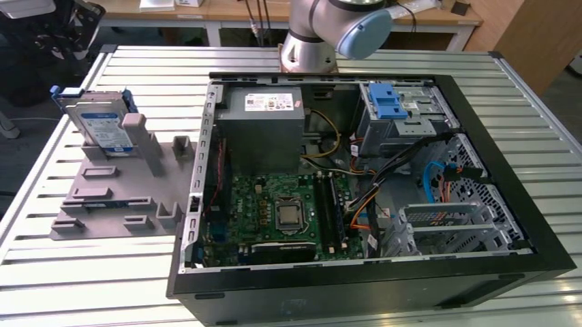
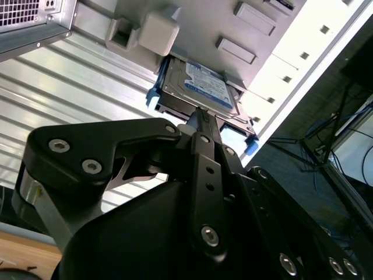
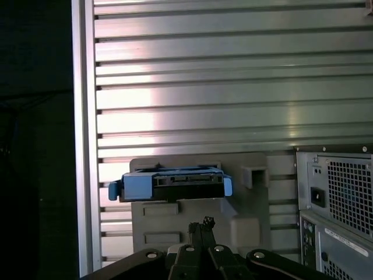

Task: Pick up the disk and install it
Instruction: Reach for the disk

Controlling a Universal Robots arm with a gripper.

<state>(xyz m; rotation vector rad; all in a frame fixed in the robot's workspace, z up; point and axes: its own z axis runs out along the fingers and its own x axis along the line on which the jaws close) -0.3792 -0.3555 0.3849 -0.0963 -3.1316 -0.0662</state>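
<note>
In the exterior view, locate one silver, blue-framed disk (image 1: pixel 98 126) standing on edge beside one upright post (image 1: pixel 135 136) of one grey plastic holder plate (image 1: pixel 109 204) on the ribbed aluminium table (image 1: pixel 118 279), one open black computer case (image 1: pixel 364 289) just beside the plate toward the exterior view's right, the arm (image 1: pixel 318 34) behind that case and well apart from the disk. In the second wrist view, note the gripper (image 2: pixel 197 116), fingers closed together on nothing, pointing toward the disk (image 2: pixel 198 87), the blocky post (image 2: pixel 158 30) near it. In the first wrist view, find the gripper (image 3: pixel 203 223) apart from the disk (image 3: pixel 172 182), seen edge-on and seated on the plate (image 3: pixel 151 219), the case's perforated metal rear (image 3: pixel 344 198) alongside.
</note>
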